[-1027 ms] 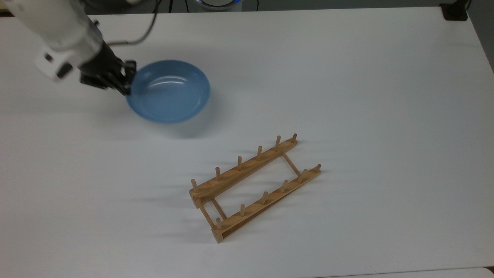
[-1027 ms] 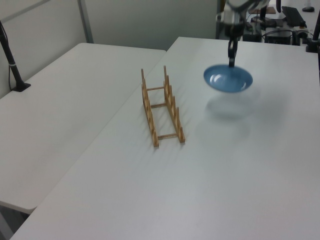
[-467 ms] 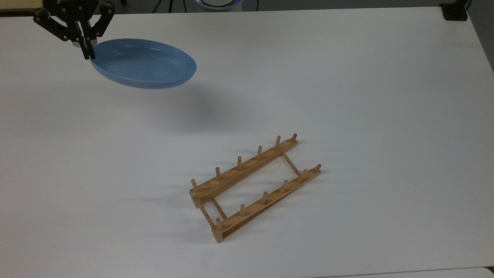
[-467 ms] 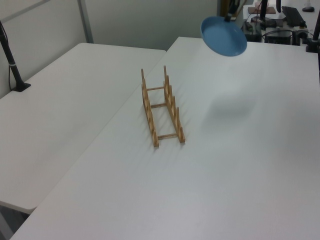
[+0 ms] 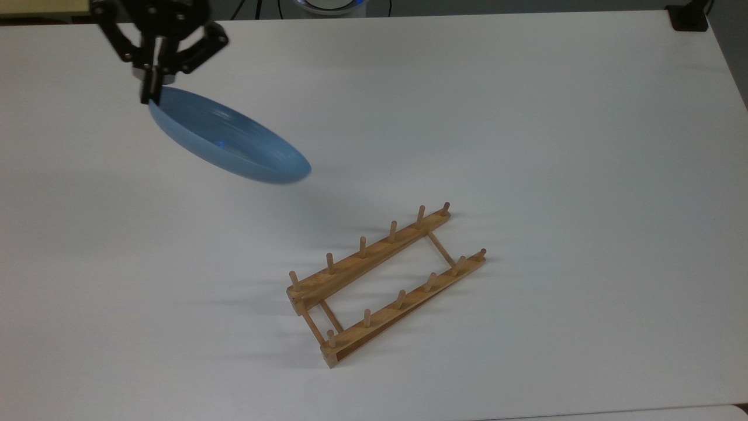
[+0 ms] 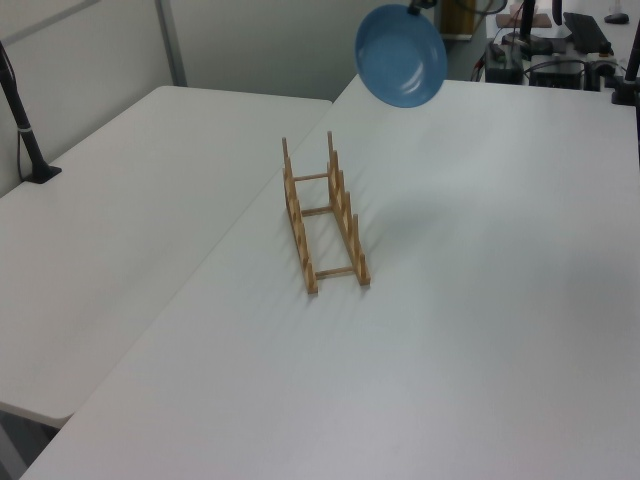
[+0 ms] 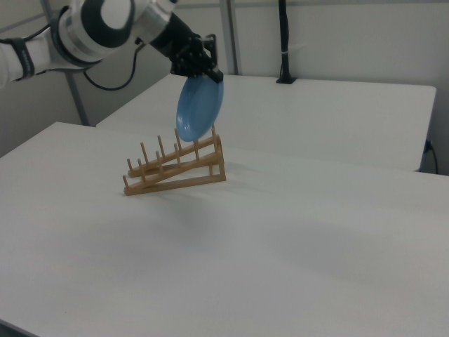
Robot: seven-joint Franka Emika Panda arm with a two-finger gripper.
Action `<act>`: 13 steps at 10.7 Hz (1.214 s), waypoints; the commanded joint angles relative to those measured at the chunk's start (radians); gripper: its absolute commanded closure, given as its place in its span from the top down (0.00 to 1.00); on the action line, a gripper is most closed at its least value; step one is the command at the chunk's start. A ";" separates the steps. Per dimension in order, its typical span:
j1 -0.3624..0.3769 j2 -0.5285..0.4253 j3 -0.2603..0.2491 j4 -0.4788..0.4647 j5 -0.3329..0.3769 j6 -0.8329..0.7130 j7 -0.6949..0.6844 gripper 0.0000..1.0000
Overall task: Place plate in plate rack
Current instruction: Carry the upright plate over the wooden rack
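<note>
Gripper (image 5: 151, 88) pinches the plate (image 5: 228, 140) by its upper rim, so it hangs tilted near edge-on, suited to dropping between pegs | plate is in the air, well apart from the plate rack (image 5: 383, 280) resting on the table (image 5: 555, 146) | top view cuts off the arm; which slot is meant: cannot tell

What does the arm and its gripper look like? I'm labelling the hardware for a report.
The arm has rounded white segments with a grey-black joint ring and a dark cable looping beneath it. The gripper is black, with angular linkage bars splaying from a silver collar and narrow dark fingers.
</note>
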 commanded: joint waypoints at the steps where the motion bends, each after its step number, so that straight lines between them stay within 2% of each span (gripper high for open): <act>1: 0.148 0.053 -0.032 0.049 -0.237 0.014 0.220 0.00; 2: 0.191 0.092 -0.042 0.081 -0.310 0.003 0.246 0.00; 3: 0.224 0.156 -0.064 0.127 -0.335 -0.009 0.251 0.00; 4: 0.260 0.222 -0.088 0.196 -0.337 -0.051 0.251 0.00; 6: 0.276 0.300 -0.101 0.245 -0.357 -0.080 0.250 0.00; 7: 0.278 0.322 -0.099 0.250 -0.389 -0.080 0.251 0.00; 9: 0.298 0.357 -0.102 0.291 -0.397 -0.086 0.253 0.00; 13: 0.325 0.364 -0.095 0.324 -0.443 -0.128 0.251 0.00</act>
